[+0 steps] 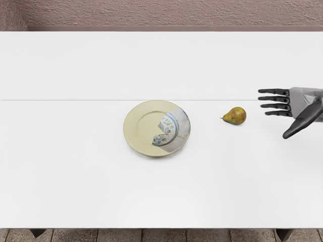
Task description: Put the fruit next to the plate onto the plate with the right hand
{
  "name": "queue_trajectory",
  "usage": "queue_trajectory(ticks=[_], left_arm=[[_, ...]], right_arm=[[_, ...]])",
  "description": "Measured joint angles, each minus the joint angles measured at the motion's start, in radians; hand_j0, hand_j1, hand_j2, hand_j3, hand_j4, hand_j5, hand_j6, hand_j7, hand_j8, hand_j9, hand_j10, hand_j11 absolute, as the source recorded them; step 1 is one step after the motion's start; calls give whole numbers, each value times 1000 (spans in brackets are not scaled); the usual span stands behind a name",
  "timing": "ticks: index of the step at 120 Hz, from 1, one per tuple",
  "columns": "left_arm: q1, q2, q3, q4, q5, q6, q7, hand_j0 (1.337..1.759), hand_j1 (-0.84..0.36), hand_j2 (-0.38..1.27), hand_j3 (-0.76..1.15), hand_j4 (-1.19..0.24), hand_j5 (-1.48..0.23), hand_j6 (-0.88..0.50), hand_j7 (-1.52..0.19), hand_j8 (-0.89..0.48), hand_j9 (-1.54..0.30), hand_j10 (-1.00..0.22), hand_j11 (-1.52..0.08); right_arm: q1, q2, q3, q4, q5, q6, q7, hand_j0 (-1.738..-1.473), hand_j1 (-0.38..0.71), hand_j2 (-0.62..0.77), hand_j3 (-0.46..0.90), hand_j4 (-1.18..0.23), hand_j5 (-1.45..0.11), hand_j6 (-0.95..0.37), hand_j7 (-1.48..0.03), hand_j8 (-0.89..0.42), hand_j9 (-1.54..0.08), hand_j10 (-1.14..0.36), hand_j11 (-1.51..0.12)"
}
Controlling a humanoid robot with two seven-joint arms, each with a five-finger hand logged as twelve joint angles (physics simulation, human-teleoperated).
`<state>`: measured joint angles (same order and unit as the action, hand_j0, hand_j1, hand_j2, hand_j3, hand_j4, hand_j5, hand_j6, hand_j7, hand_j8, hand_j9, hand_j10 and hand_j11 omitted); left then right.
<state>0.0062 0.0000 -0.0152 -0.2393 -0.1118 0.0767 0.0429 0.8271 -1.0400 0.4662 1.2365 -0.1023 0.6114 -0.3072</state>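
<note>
The small yellow-brown pear (234, 116) lies on its side on the white table (75, 191), near the round cream plate (144, 126), not touching. The black right hand (285, 108), fingers spread and empty, hovers near it. That rounded pear looks likely to roll a little if nudged.

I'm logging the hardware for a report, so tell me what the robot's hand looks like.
Only the right hand shows, at the picture's right edge. It has slim, black, jointed fingers and a black thumb, set on a lighter grey, metallic-looking palm. No cables, markings or sleeve are visible.
</note>
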Motion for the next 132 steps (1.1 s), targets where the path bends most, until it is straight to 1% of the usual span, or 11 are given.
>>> queue_trajectory(ticks=[14, 20, 26, 34, 47, 58, 68, 76, 100, 116, 132], left_arm=[[0, 0, 0, 0, 0, 0, 0, 1658, 349, 0, 0, 0, 0, 0, 0, 0, 0, 0, 0], [0, 0, 0, 0, 0, 0, 0, 1658, 349, 0, 0, 0, 0, 0, 0, 0, 0, 0, 0], [0, 0, 0, 0, 0, 0, 0, 1658, 349, 0, 0, 0, 0, 0, 0, 0, 0, 0, 0], [-1, 0, 0, 0, 0, 0, 0, 1658, 349, 0, 0, 0, 0, 0, 0, 0, 0, 0, 0], [-2, 0, 0, 0, 0, -1, 0, 1658, 349, 0, 0, 0, 0, 0, 0, 0, 0, 0, 0], [-2, 0, 0, 0, 0, -1, 0, 1658, 349, 0, 0, 0, 0, 0, 0, 0, 0, 0, 0], [-2, 0, 0, 0, 0, -1, 0, 1658, 349, 0, 0, 0, 0, 0, 0, 0, 0, 0, 0], [-2, 0, 0, 0, 0, -1, 0, 1658, 349, 0, 0, 0, 0, 0, 0, 0, 0, 0, 0], [-2, 0, 0, 0, 0, -2, 0, 1658, 349, 0, 0, 0, 0, 0, 0, 0, 0, 0, 0], [-2, 0, 0, 0, 0, -3, 0, 1658, 349, 0, 0, 0, 0, 0, 0, 0, 0, 0, 0], [-2, 0, 0, 0, 0, -3, 0, 1658, 349, 0, 0, 0, 0, 0, 0, 0, 0, 0, 0]], right_arm=[[40, 39, 10, 15, -45, 0, -34, -1658, -326, -3, 0, -21, -26, -21, -26, -21, -26, -21, -26], [67, 61, 18, 18, -92, 0, -63, -1658, -326, -3, 0, -21, -26, -21, -26, -21, -26, -21, -26], [91, 78, 24, 20, -168, 0, -92, -1658, -326, -3, 0, -21, -26, -21, -26, -21, -26, -21, -26], [119, 124, 55, 23, -345, 0, -114, -1658, -326, -3, 0, -22, -27, -22, -27, -22, -27, -22, -27], [138, 222, 87, 29, -626, -24, -130, -1658, -327, -3, 0, -21, -25, -22, -25, -21, -25, -21, -25], [142, 275, 91, 33, -734, -77, -133, -1658, -330, -3, 0, -19, -22, -20, -22, -20, -22, -19, -22], [141, 307, 52, 32, -821, -214, -134, -1658, -327, -3, 0, -22, -25, -23, -25, -22, -25, -21, -25], [140, 325, -3, 29, -865, -327, -134, -1658, -313, -5, 0, -34, -41, -36, -41, -35, -41, -34, -41], [129, 398, -117, 26, -941, -569, -134, -1658, -173, -28, 0, -152, -193, -154, -193, -153, -193, -151, -193], [105, 423, -139, 30, -955, -643, -133, -1658, -52, -48, 0, -253, -325, -255, -324, -254, -325, -253, -325], [73, 430, -146, 53, -959, -711, -130, -1658, 20, -59, 0, -313, -402, -314, -402, -313, -402, -312, -402]])
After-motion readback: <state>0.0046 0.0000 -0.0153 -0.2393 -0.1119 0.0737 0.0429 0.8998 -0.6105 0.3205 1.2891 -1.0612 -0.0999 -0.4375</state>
